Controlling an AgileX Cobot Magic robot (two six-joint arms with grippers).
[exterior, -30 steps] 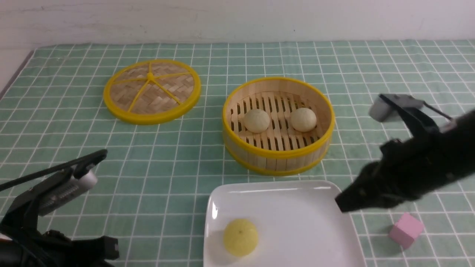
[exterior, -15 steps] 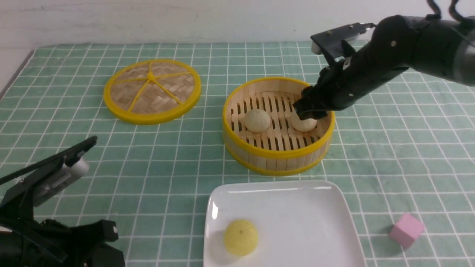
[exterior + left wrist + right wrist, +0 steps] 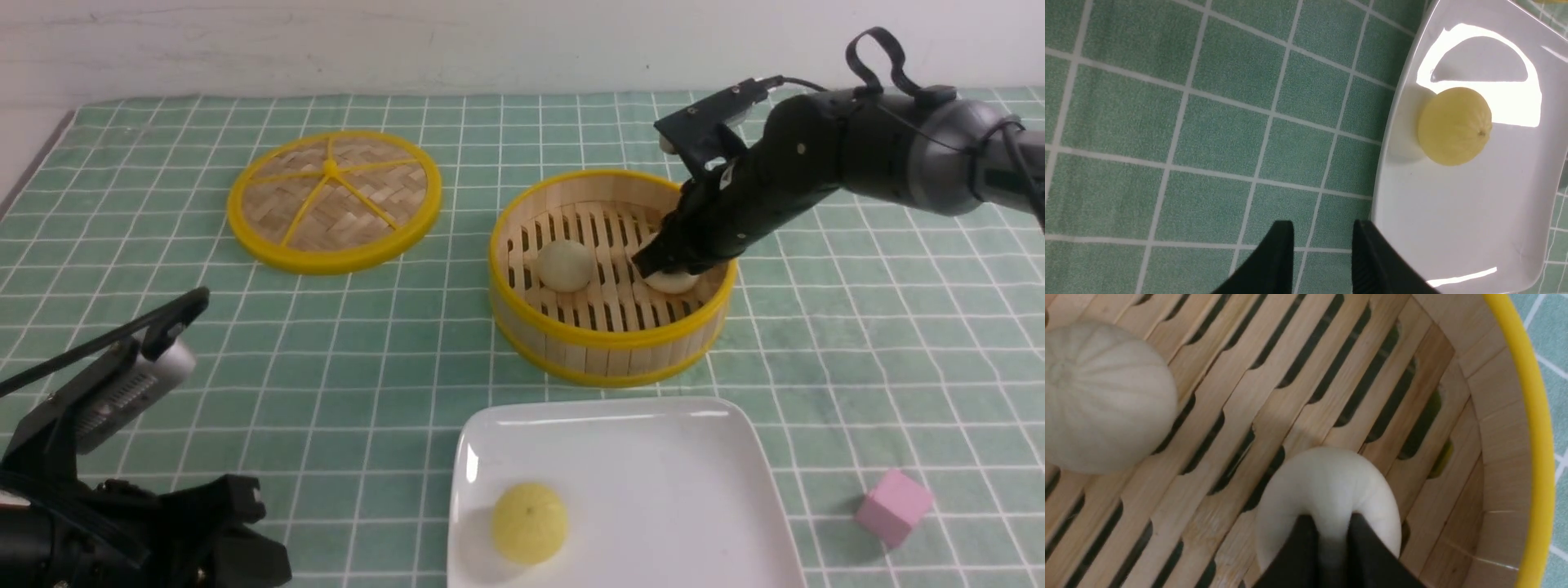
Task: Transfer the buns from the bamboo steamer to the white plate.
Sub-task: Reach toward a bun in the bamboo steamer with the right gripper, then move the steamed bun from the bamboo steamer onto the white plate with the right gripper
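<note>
Two buns: both in steamer [image 3: 608, 355], on slatted floor
Left bun [image 3: 565, 266]: apart from gripper, pleated top up
Right bun [image 3: 1376, 490]: near steamer's right wall, in right gripper's grip
Right gripper [image 3: 1331, 524]: closed on right bun, pinching its top
Left gripper [image 3: 1323, 224]: open, nothing between tips, beside plate's left edge
Plate [image 3: 678, 490]: in front of steamer, holds yellow bun [image 3: 530, 523]
Lid [image 3: 335, 260]: on table [image 3: 367, 343], left of steamer
Pink block [image 3: 895, 508]: right of plate

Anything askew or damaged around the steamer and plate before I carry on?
Nothing looks damaged or spilled. The steamer and white plate sit flat. The right gripper's fingers pinch the top of one bun, dimpling it slightly, which looks like ordinary gripping.
</note>
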